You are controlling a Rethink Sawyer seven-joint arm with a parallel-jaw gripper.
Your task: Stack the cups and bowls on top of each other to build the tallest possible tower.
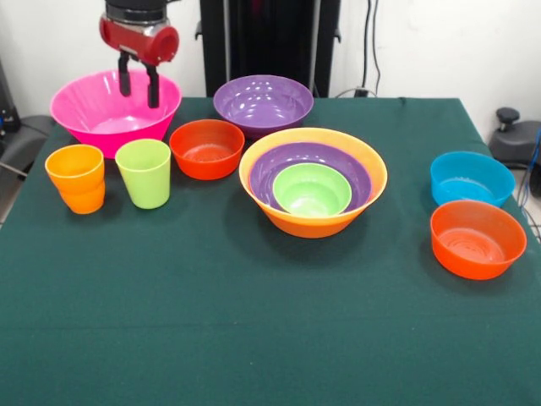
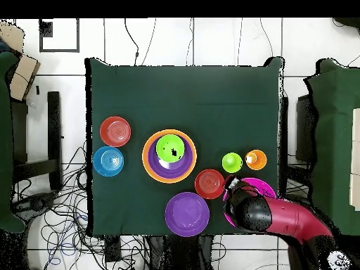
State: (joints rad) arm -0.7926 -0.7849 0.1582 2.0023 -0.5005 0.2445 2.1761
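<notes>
My gripper (image 1: 139, 91) hangs open and empty over the large pink bowl (image 1: 93, 108) at the far left of the front view; in the overhead view the arm (image 2: 256, 211) covers most of that bowl (image 2: 261, 186). The orange cup (image 1: 76, 177) and lime green cup (image 1: 144, 172) stand in front of the pink bowl. The tower (image 1: 313, 180) is the yellow-orange bowl holding a purple bowl and the small lime-green bowl (image 1: 311, 188). A red-orange bowl (image 1: 206, 148) and a second purple bowl (image 1: 263, 103) sit behind it. A blue bowl (image 1: 470, 177) and another red-orange bowl (image 1: 477, 238) sit at the right.
The green table (image 1: 254, 321) has open cloth along its near half in the front view. Chairs (image 2: 330, 140) and cables (image 2: 63, 218) surround the table in the overhead view.
</notes>
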